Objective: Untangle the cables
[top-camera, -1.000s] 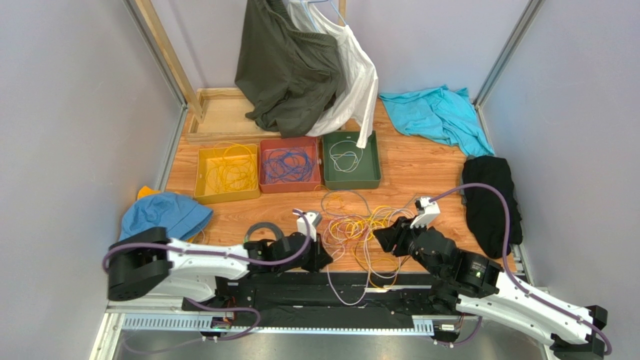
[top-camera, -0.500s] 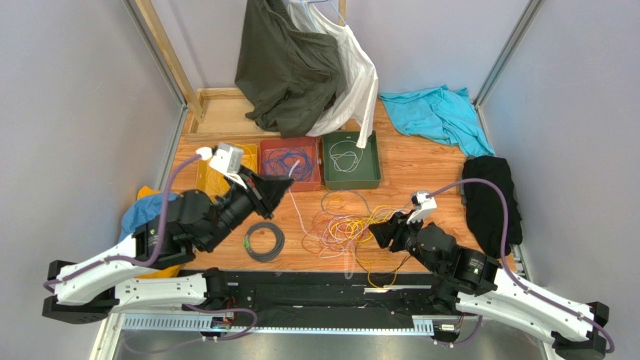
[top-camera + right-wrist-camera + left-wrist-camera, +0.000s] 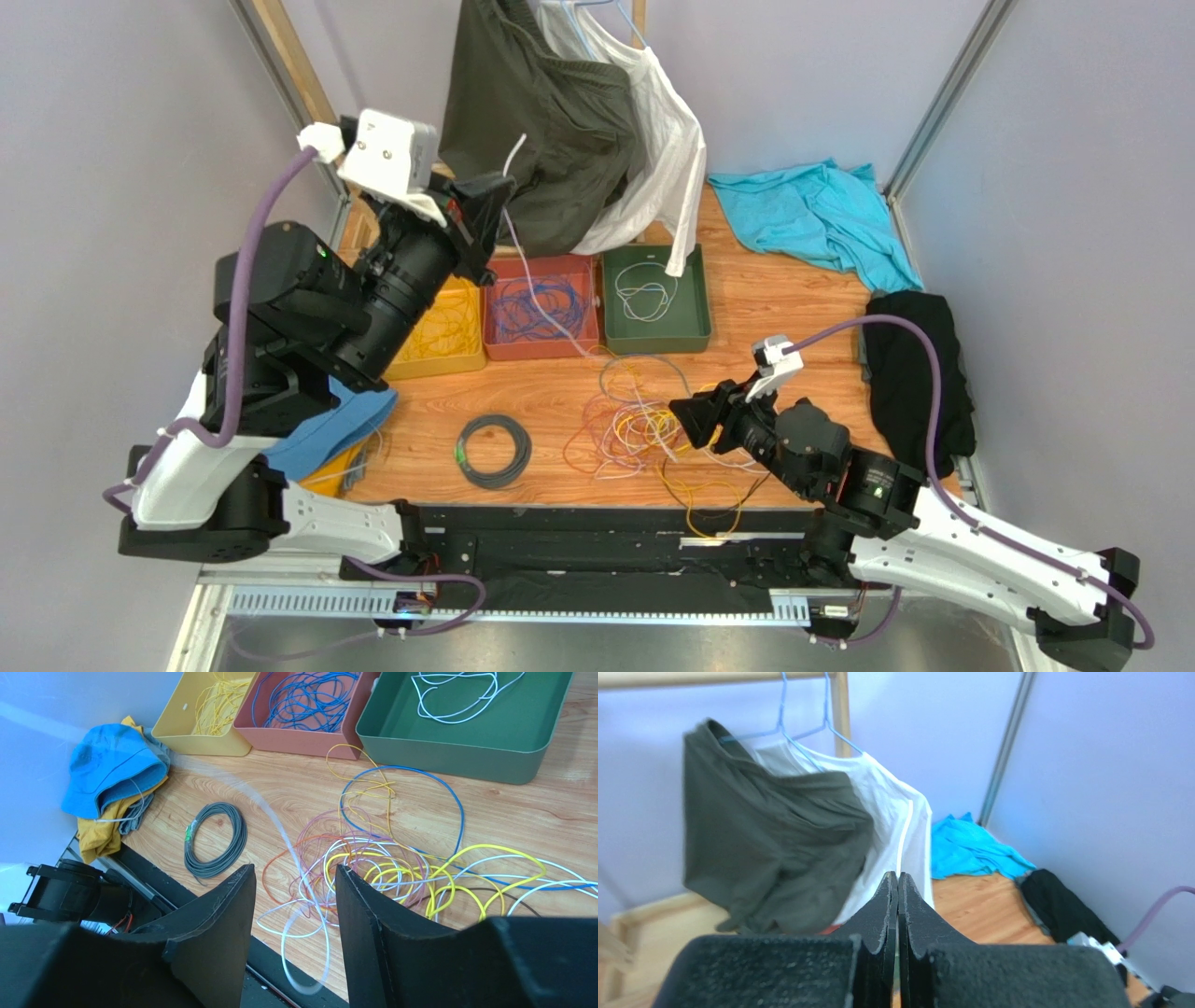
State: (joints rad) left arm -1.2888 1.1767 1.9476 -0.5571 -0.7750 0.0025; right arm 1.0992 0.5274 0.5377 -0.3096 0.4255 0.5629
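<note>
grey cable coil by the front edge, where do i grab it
Take the coil from straight above, across its band on the side away from the green tag: one finger in the hollow middle, one outside. It lies flat as a ring.

Robot lab test cell w/ pale lilac-grey panel walls point(image 3: 126, 168), alu frame posts point(image 3: 944, 98), wood tabletop point(image 3: 786, 308), colour trays point(image 3: 657, 340).

The left arm point(image 3: 302, 329) and the right arm point(image 3: 870, 497) have smooth white shells low down and chunky black round parts higher up. A thick purple hose point(image 3: 241, 322) runs along each arm. A white box point(image 3: 390, 149) sits by each wrist. The left pincer point(image 3: 898, 882) and the right pincer point(image 3: 293, 871) have rough black pointed fingers
</note>
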